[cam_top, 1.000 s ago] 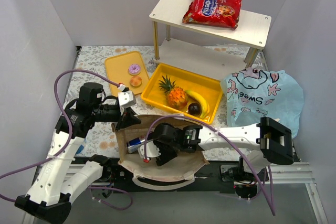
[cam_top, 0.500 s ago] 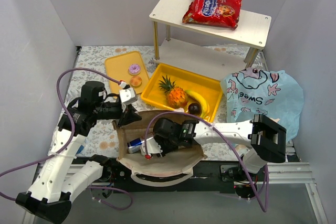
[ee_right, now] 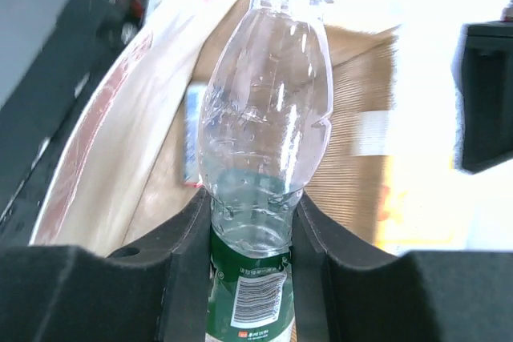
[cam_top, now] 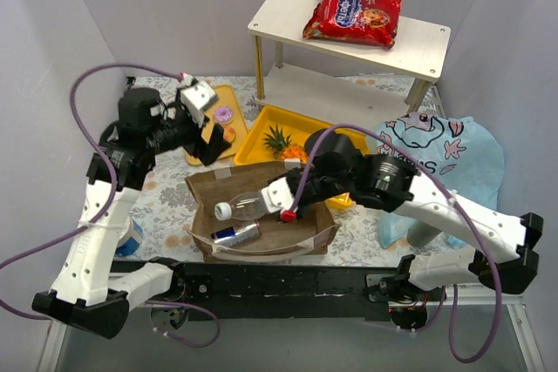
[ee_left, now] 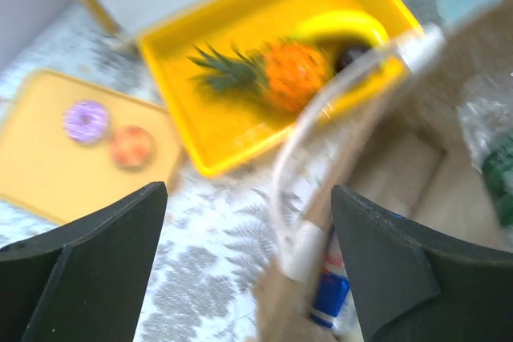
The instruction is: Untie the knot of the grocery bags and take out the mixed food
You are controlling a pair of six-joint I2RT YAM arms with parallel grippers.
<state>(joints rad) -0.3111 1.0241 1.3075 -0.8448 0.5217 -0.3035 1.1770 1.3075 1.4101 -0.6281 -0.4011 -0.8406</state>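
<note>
Where the overhead view takes in the whole table, we find the white two-tier shelf (cam_top: 418, 41) at the rear. The light-blue plastic bag (cam_top: 453, 158) lies slumped at the right, beside the shelf's leg; we cannot tell whether it is knotted. The brown paper bag (cam_top: 309, 231) stands open at the near centre, just in front of the deep yellow tray (cam_top: 301, 125). The flat yellow tray (cam_top: 237, 102) lies to the left of the deep one. The red cookie packet (cam_top: 356, 13) rests on the shelf's upper board.

The left gripper (ee_left: 248, 194) hangs above the gap between paper bag and trays, its fingers spread wide with nothing between them. The right gripper (ee_right: 250, 222) reaches over the bag's mouth, and its fingers (ee_right: 188, 246) pinch the clear plastic bottle (cam_top: 253, 206) at the green-labelled end. The bottle lies roughly level over the opening, its white cap pointing left.

In the deep tray we see the pineapple (ee_left: 280, 74), the banana (ee_left: 341, 23) and, touching the banana, a dark round fruit (ee_left: 350, 58). A blue-and-silver can (cam_top: 234, 234) lies on its side inside the paper bag. On the flat tray, a purple-iced doughnut (ee_left: 86, 120) and an orange-toned doughnut (ee_left: 131, 146) sit just beside each other.
</note>
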